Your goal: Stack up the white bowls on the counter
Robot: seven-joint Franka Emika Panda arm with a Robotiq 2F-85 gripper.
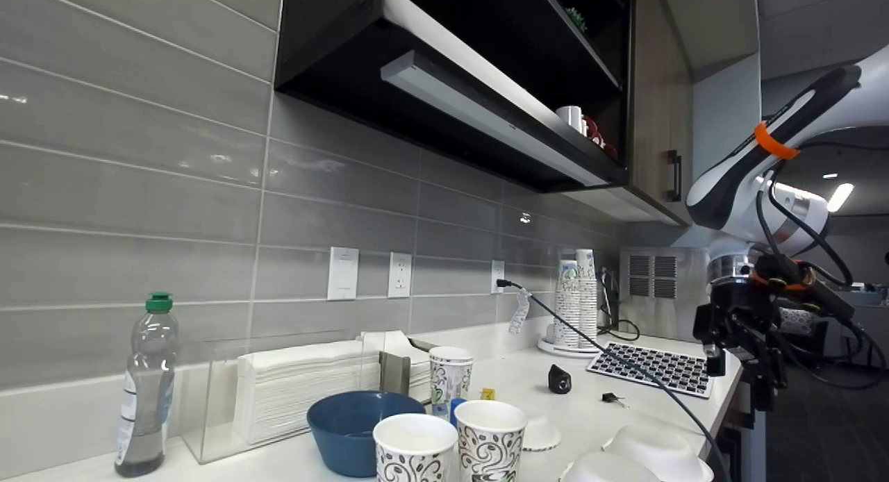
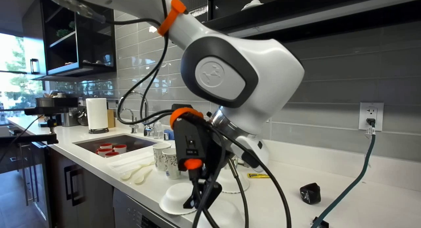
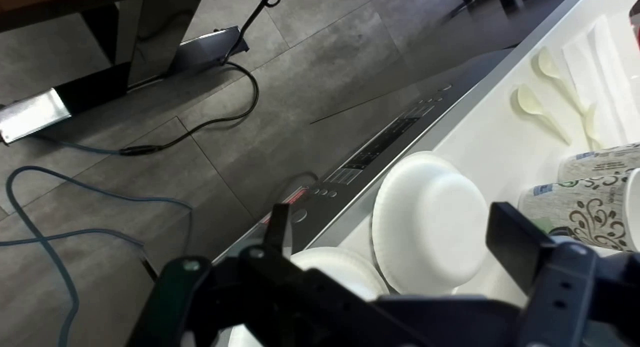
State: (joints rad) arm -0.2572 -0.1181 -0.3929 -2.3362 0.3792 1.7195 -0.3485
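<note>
Pincer (image 3: 390,229) nearest the wrist lens: jaws standing wide apart, nothing gripped. From my remote seat, an exterior view puts it up near the front edge of the worktop (image 1: 583,414), above a bowl it might pick.

Task things, all base-up on the worktop:
– Front white bowl (image 3: 435,227): below the pincer, showing between its jaws in the wrist view.
– Neighbouring white bowl (image 3: 350,269): just beside that one, partly covered by the pincer's own body. Rims touching or not, I can't tell.
– Wall-side white bowl (image 1: 540,433): past the pincer, toward the grey-tiled wall (image 1: 444,225).

Also a white patch (image 3: 243,338) low in the wrist view, under the pincer: maybe another bowl, too covered to call.

Progress: I see no stack. Three white bowls sit each on its own spot, so I read this as the very start, no nesting done. Can't rule out one being two thick already; the outlines don't settle it.

Left, as I judge it: lift one, cap it over another, repeat with the remaining one. The pincer's position suggests I'm lining up the first pick.

Not mine to stack: vine-print paper cups (image 1: 489,440) and the blue bowl (image 1: 351,444), both beyond the white bowls as seen from the pincer.
</note>
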